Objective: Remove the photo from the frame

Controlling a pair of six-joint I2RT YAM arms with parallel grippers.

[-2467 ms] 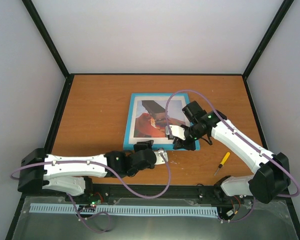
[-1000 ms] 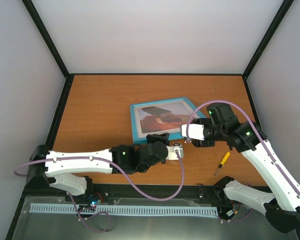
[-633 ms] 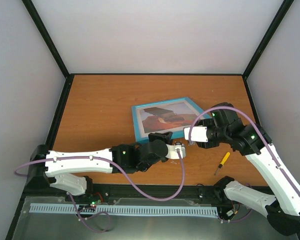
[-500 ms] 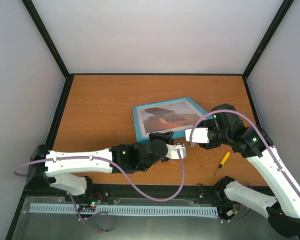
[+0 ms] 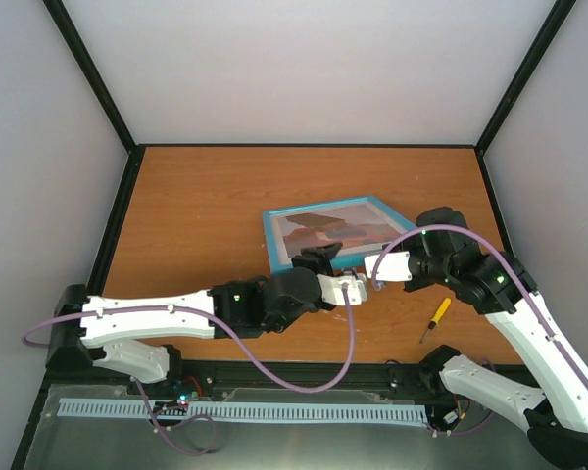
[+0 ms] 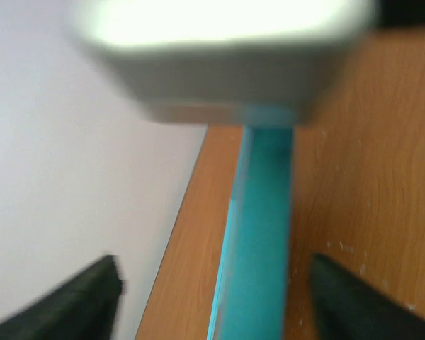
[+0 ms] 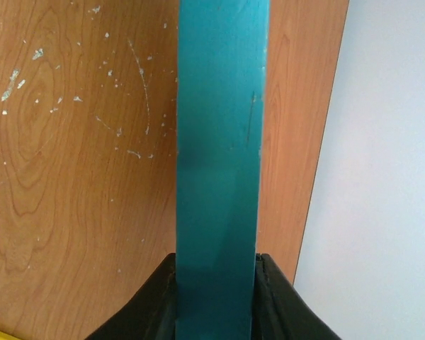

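Wooden table (image 5: 196,215) carried the frame (image 5: 271,245), tilted up near its middle, the photo (image 5: 328,227) not yet out. Our right pincer (image 7: 216,265) clamped the blue edge; our left pincer (image 6: 212,276) straddled it, gaping, gripping nothing. We judged that reaching the back came next. Only the wrist views showed this.

Top external: from high behind the near edge, looking down and forward over the orange-brown wooden table (image 5: 196,215). Wrist views: very close, sighting edge-on along the thin light-blue picture frame (image 7: 219,142), left one blurred. Shared throughout: frame and table.
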